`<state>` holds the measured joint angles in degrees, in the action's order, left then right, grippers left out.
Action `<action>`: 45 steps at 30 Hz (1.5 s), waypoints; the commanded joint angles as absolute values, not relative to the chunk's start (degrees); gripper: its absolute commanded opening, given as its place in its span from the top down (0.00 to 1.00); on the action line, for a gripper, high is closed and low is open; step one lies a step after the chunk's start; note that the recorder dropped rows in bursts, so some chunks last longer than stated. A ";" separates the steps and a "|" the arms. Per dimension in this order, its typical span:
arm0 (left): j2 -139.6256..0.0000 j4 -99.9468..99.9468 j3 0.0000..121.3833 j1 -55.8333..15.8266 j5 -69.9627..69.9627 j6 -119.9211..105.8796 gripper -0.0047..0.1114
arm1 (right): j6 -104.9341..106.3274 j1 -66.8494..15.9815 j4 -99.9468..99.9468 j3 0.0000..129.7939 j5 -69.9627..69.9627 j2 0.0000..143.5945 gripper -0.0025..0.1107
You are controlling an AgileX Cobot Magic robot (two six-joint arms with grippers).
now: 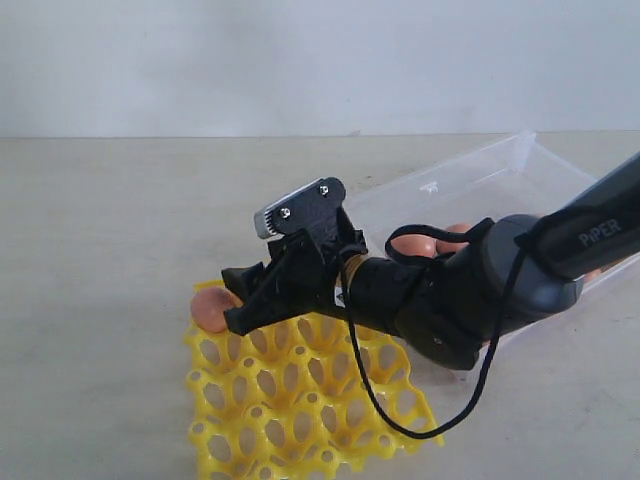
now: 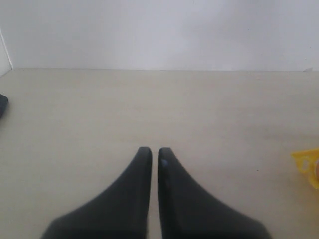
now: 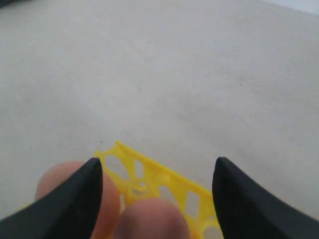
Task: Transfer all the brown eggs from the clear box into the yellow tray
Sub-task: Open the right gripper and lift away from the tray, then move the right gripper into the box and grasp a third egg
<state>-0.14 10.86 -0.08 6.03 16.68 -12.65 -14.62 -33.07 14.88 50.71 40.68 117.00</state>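
Note:
The yellow tray (image 1: pixel 300 400) lies at the front of the table. My right gripper (image 1: pixel 237 298) reaches across to its far left corner and stands open. In the right wrist view one brown egg (image 3: pixel 152 219) rests low between the spread fingers of the right gripper (image 3: pixel 157 164), touching neither, over the tray's edge (image 3: pixel 164 177). A second egg (image 3: pixel 55 179) sits beside and partly behind one finger; it shows in the corner cup (image 1: pixel 210 308). More eggs (image 1: pixel 415 243) lie in the clear box (image 1: pixel 480 170), mostly hidden by the arm. My left gripper (image 2: pixel 154 150) is shut over bare table.
The right arm's black cable (image 1: pixel 400 420) loops down over the tray's right side. A corner of the yellow tray (image 2: pixel 305 162) shows at the edge of the left wrist view, and a dark object (image 2: pixel 2 104) at the opposite edge. A pale wall stands behind the table.

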 commanded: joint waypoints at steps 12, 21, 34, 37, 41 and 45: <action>0.00 11.14 0.00 6.22 16.27 -13.06 0.92 | 56.13 -5.34 -68.62 55.12 -7.86 86.16 0.96; 0.00 11.14 0.00 6.22 16.27 -13.06 0.92 | 32.42 11.33 -19.22 82.31 -64.64 109.51 0.80; 0.00 11.14 0.00 6.22 16.27 -13.06 0.92 | 45.64 7.67 -28.09 82.31 -60.98 110.64 0.80; 0.00 11.14 0.00 6.22 16.27 -13.06 0.92 | 47.74 4.25 -27.51 82.31 -59.43 112.02 0.80; 0.00 11.14 0.00 6.22 16.27 -13.06 0.92 | 47.76 1.51 -22.91 82.31 -57.29 113.02 0.80; 0.00 11.14 0.00 6.22 16.27 -13.06 0.92 | 47.21 1.38 -22.07 82.31 -59.40 113.12 0.78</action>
<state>-0.14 10.86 -0.08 6.03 16.68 -12.65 47.33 1.34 -23.25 82.05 -58.08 113.19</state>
